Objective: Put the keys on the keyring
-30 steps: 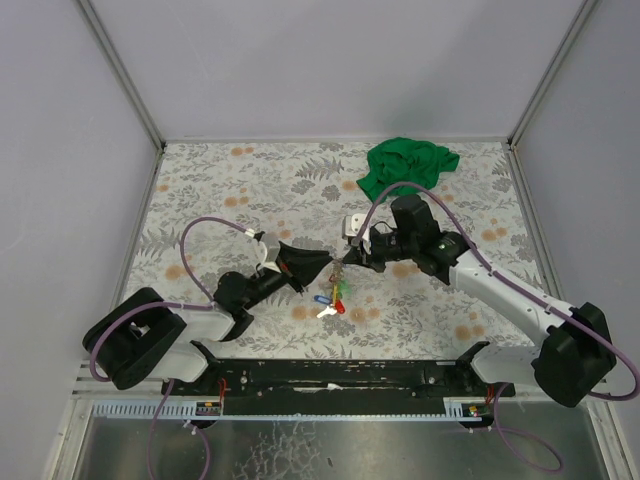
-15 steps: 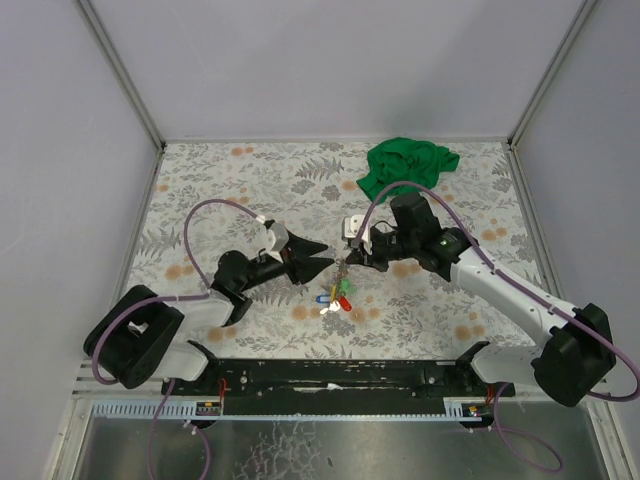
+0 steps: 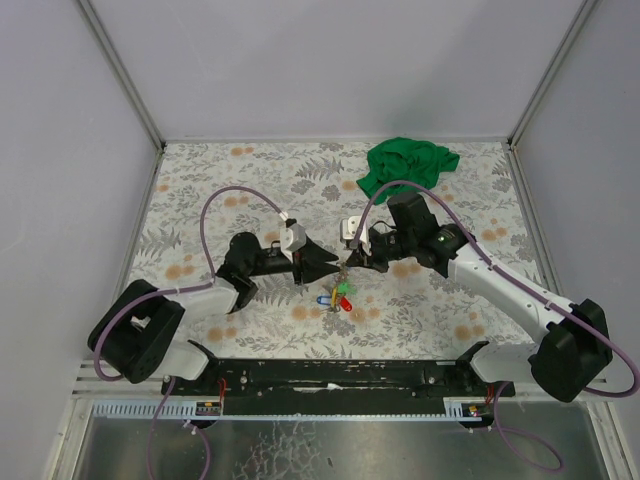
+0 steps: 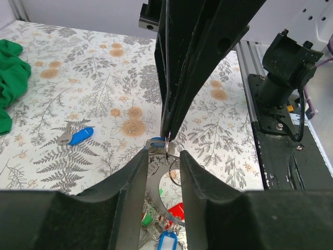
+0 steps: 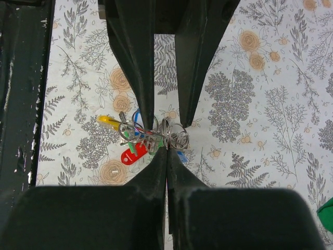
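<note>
My right gripper [image 3: 350,258] is shut on the top of the thin silvery keyring [image 5: 166,129] and holds it well above the table. Several keys hang from it in a bunch [image 3: 340,296]: a red one [image 5: 132,154], a yellow one [image 5: 106,121] and green and blue ones. My left gripper [image 3: 326,262] faces the right one, open and empty. Its fingers [image 4: 130,182] straddle the ring's arc [image 4: 151,185] without gripping it, and its tips show in the right wrist view [image 5: 167,124]. A loose blue key [image 4: 78,136] lies flat on the table, apart from the bunch.
A crumpled green cloth [image 3: 405,165] lies at the back right of the floral table top [image 3: 220,190]. The black rail with the arm bases [image 3: 340,375] runs along the near edge. Grey walls stand on three sides.
My left gripper has turned at the wrist, opened, and now sits level around the ring close to the right gripper. The right gripper has hardly moved.
</note>
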Controlling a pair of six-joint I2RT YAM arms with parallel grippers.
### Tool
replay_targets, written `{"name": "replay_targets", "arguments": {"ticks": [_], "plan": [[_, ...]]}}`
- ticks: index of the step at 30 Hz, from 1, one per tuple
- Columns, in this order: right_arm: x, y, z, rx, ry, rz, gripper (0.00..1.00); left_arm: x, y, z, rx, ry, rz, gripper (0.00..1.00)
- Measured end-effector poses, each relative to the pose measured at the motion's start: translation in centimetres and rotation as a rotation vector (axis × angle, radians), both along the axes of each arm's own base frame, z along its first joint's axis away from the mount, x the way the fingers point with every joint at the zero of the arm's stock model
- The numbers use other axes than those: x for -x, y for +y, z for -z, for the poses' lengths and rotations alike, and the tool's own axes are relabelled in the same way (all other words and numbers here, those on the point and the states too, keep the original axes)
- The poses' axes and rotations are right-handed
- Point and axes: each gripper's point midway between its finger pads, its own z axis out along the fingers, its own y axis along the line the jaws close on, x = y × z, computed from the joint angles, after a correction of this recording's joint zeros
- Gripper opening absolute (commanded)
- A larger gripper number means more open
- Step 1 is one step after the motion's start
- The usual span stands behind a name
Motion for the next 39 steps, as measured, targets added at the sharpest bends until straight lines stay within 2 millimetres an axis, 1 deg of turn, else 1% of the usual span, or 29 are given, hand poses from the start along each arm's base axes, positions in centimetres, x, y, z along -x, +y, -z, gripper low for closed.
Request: {"name": "replay_targets", "arguments": {"ticks": [2,4,7,8,14,17,22,25,27,33,39], "plan": [[0.0,0.0,0.0,0.002,0.001,-0.001,0.00,0.0,-0.2,0.4,-0.018,0.008,0.019,0.20],[0.1,-0.1,0.1,0.006,0.006,-0.001,0.00,0.0,-0.4,0.5,-0.029,0.011,0.035,0.14],[0.1,-0.1,0.1,0.006,0.007,-0.001,0.00,0.0,-0.5,0.8,-0.041,0.017,0.049,0.01],[0.1,-0.1,0.0,0.006,0.006,-0.001,0.00,0.1,-0.5,0.8,-0.043,0.018,0.051,0.00],[0.0,-0.1,-0.1,0.007,0.003,0.002,0.00,0.0,-0.5,0.9,-0.045,0.020,0.046,0.00],[-0.1,-0.2,-0.3,0.010,-0.005,0.014,0.00,-0.4,-0.1,1.0,-0.040,0.036,-0.005,0.00],[0.1,-0.3,-1.0,-0.030,-0.058,0.030,0.00,-0.9,0.4,-0.2,0.021,0.069,-0.099,0.00],[0.2,-0.2,-1.1,-0.045,-0.072,0.037,0.00,-0.8,0.5,-0.4,0.053,0.091,-0.135,0.00],[0.3,0.0,-0.7,-0.043,-0.071,0.044,0.00,-0.9,0.6,-0.2,0.064,0.110,-0.161,0.00],[0.5,0.5,1.3,-0.026,-0.099,0.083,0.00,-0.9,0.9,0.3,0.099,0.168,-0.229,0.00],[0.1,0.9,1.4,-0.051,-0.161,0.126,0.00,-1.4,0.9,0.0,0.158,0.200,-0.279,0.00]]}}
